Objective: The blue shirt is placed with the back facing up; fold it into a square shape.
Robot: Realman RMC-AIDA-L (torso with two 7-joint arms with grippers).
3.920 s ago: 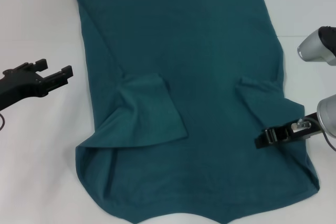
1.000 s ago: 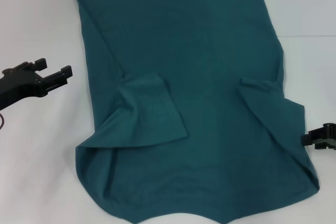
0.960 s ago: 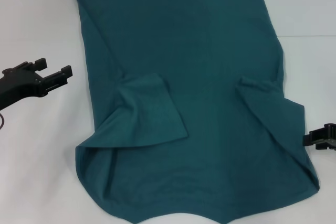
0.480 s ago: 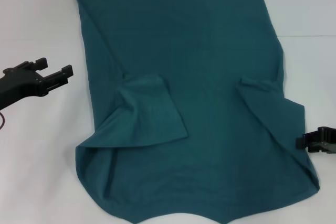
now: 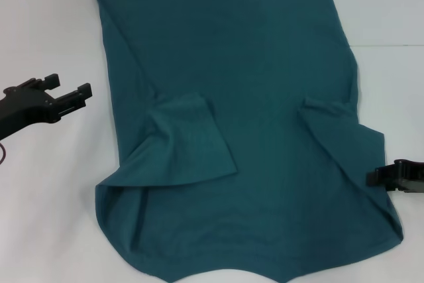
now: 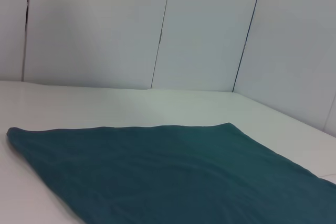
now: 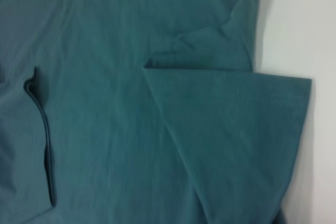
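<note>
Inspector: Where does the garment lie?

Assessor: The blue shirt [image 5: 245, 130] lies spread on the white counter [image 5: 46, 217], hem at the far edge, collar end nearest the robot. Both sleeves are turned in over the body. The left one forms a loose raised flap; the right one lies flatter, its folded edge running diagonally.

Inspector: Position of the arms?

Assessor: The left tool [image 5: 66, 94] hovers over bare counter, clear of the shirt's left edge, its two fingers spread with nothing between them. The right tool [image 5: 376, 177] sits at the shirt's right edge, over the folded sleeve's outer margin. Only its dark tip shows; I cannot tell whether it is spread or closed.

Inspector: Handling properties?

Assessor: In my judgement, light and limp. It is soft knit that will drape and sag from any pinch point and keeps no crease by itself. It should not slip easily on the counter, so dragging may bunch it.

Inspector: Recommended hold?

Assessor: Pinch at the edges, catching all layers, at matched points on the left and right sides, so the fold comes over evenly.
</note>
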